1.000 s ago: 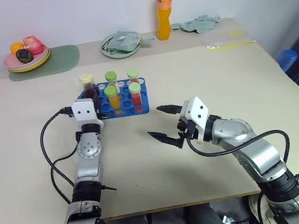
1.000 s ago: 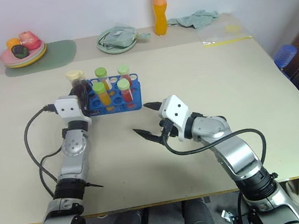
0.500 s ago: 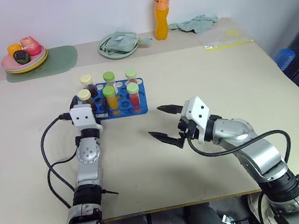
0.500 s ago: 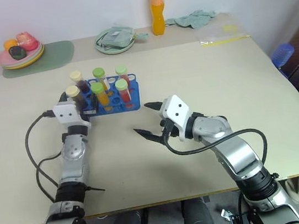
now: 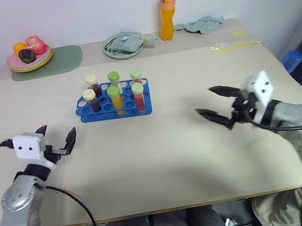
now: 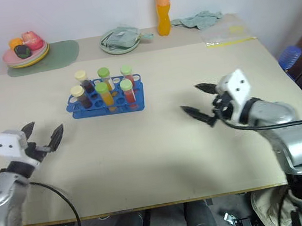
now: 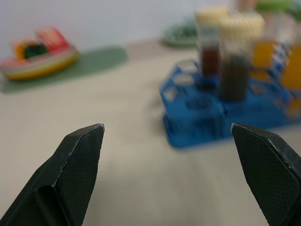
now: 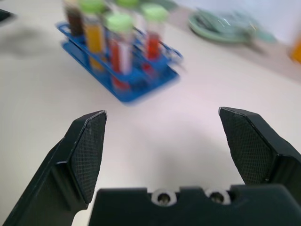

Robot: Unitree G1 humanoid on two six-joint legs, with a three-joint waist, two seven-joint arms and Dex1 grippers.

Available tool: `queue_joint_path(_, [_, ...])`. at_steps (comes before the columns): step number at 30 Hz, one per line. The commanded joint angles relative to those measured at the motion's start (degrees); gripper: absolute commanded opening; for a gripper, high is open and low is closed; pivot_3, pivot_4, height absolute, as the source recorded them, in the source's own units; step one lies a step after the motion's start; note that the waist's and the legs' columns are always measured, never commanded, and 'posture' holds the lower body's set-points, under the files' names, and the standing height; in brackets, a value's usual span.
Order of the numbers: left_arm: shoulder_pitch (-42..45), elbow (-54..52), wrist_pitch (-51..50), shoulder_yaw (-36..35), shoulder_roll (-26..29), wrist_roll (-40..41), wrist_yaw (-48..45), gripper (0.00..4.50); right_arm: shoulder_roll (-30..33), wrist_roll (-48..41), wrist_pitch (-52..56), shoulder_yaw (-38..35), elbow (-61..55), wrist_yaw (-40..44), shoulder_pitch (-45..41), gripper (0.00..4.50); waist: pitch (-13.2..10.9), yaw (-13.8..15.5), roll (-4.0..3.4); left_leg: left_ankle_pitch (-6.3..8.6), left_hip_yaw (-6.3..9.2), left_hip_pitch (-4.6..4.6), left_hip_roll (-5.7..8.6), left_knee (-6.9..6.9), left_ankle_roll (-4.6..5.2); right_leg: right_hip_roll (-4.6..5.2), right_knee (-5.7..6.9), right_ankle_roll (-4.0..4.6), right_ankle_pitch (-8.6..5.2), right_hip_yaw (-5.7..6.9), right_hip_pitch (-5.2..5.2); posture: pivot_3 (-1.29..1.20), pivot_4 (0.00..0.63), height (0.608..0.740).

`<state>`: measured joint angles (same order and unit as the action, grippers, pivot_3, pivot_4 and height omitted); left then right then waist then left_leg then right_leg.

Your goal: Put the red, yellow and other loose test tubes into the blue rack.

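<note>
The blue rack (image 5: pixel 113 106) stands left of the table's middle and holds several capped test tubes upright. Two cream-capped tubes (image 5: pixel 89 99) hold dark liquid, two green-capped tubes (image 5: pixel 114 97) hold yellow-orange, and two more (image 5: pixel 137 94) hold red. My left gripper (image 5: pixel 57 135) hovers open and empty near the front left of the table, well short of the rack. My right gripper (image 5: pixel 205 101) is open and empty over the table to the right of the rack. The left wrist view faces the rack (image 7: pixel 211 120) from its dark-tube end, and the right wrist view faces the rack (image 8: pixel 126 87) too.
Along the far edge stand an orange drink bottle (image 5: pixel 165 8), a pale green plate (image 5: pixel 123 45) with a cloth on it, a plate of fruit (image 5: pixel 28 54) on a green mat, another cloth (image 5: pixel 200 24) and a clear bag (image 5: pixel 231 40).
My left gripper opened, leaving a cream-capped dark tube standing in the rack, and drew back toward the near left. My right gripper swung out to the right, still open.
</note>
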<state>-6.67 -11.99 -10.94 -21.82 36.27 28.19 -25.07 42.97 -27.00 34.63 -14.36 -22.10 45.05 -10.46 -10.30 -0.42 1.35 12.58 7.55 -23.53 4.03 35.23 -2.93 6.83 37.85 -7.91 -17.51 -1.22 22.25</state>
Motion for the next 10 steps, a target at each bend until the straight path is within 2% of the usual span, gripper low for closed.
queue_joint_path(1, [-0.7,-1.3,-2.8,-3.3,3.4,2.4,-5.2,4.45,3.2,-0.7,-2.2,-4.3,2.4,3.5,2.3,4.22,0.0,-0.2,-0.02,0.0,-0.01,0.01,-0.01,0.0,0.0,0.0,0.0,0.0,0.0,-0.01,0.0,0.0,0.15,0.74])
queue_joint_path(4, [-0.1,-0.4,-3.6,-3.2,4.6,1.6,-7.1,4.45,3.9,0.0,-4.3,-5.0,4.2,4.1,3.9,4.22,0.0,-0.5,-0.05,0.0,-0.09,0.03,-0.03,-0.04,0.01,-0.01,0.0,0.0,0.0,-0.02,0.01,0.0,0.15,0.74])
queue_joint_path(10, [1.0,-1.1,-5.0,-2.7,3.3,1.2,-7.6,4.45,3.1,-0.2,-5.3,-4.0,3.7,3.4,4.8,4.22,0.0,-0.4,-0.09,0.01,-0.06,0.04,-0.07,-0.05,0.01,0.0,0.01,0.0,0.0,-0.07,0.03,0.0,0.15,0.74])
